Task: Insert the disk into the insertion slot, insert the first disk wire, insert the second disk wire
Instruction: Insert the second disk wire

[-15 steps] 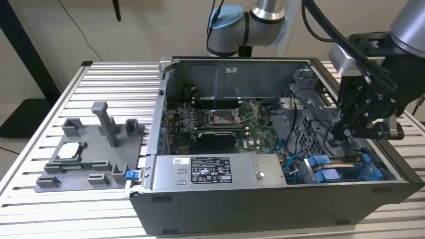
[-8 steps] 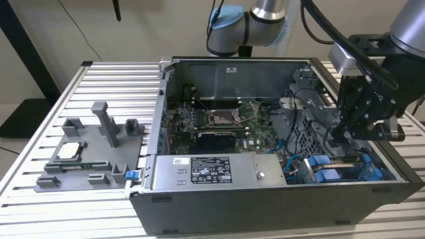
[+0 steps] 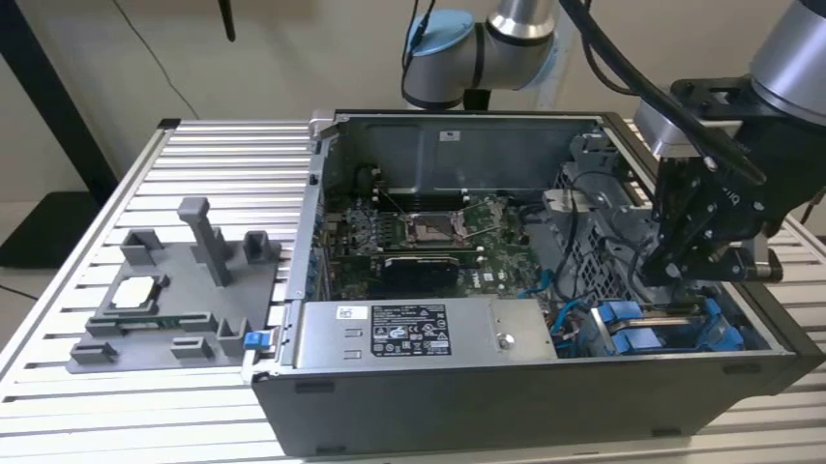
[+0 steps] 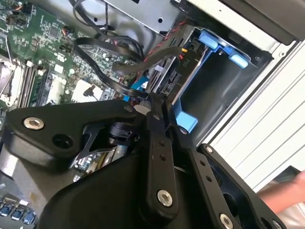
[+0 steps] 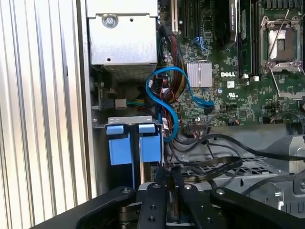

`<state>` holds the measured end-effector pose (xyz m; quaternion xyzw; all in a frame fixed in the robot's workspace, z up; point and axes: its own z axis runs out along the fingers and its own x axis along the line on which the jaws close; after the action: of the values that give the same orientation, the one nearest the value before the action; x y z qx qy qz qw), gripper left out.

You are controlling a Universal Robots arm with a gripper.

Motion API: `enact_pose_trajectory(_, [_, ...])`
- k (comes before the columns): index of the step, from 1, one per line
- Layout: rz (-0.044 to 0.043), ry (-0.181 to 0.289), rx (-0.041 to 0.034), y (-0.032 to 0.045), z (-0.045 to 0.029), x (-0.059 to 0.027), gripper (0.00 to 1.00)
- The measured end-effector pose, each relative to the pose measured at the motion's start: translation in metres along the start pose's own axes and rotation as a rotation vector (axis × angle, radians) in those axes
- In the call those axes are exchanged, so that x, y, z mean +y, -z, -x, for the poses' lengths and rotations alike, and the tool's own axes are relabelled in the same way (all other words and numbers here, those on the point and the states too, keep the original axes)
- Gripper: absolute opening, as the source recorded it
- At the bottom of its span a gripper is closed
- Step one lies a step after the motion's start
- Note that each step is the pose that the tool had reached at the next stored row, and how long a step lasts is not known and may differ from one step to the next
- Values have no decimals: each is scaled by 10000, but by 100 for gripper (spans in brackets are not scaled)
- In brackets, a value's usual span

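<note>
My gripper hangs inside the open computer case at the exterior view's right, just above the insertion slot, a dark grey bay with blue fittings. In the second wrist view the disk sits in that bay with its connector end facing the gripper. The black fingers stand close together, apparently pinching the end of a flat black disk wire right at the disk's ports. A red-and-black wire with a black plug lies against the disk. What sits between the fingertips is mostly hidden.
The motherboard with its silver processor socket fills the case's middle. The power supply box stands along the front. Blue cables loop by the bay. A grey fixture sits on the slatted table. A hand shows outside the case.
</note>
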<state>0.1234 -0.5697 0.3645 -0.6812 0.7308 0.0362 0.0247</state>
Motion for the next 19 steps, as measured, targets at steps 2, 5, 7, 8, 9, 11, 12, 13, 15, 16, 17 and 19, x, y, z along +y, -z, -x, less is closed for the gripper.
enact_pose_trajectory(2, [-1, 1, -1, -23, -2, -1, 0])
enact_pose_trajectory(5, [-1, 0, 1, -45, -10, -13, 0])
enact_pose_trajectory(7, [-1, 0, -2, -58, -16, -29, 0])
enact_pose_trajectory(8, [-1, 0, -2, -63, -18, -39, 0])
enact_pose_trajectory(9, [-1, 0, 0, -68, -23, -50, 0])
enact_pose_trajectory(11, [-1, 0, -1, -79, -34, -67, 0])
enact_pose_trajectory(12, [-1, 0, -1, -85, -40, -76, 0])
enact_pose_trajectory(13, [-1, 0, -1, -91, -47, -84, 0])
enact_pose_trajectory(15, [-1, 0, -1, -102, -60, -101, 0])
enact_pose_trajectory(16, [-1, 0, -1, -108, -65, -110, 0])
enact_pose_trajectory(17, [-1, -1, -2, -114, -71, -120, 0])
enact_pose_trajectory(19, [-1, 0, -2, -127, -79, -140, 0])
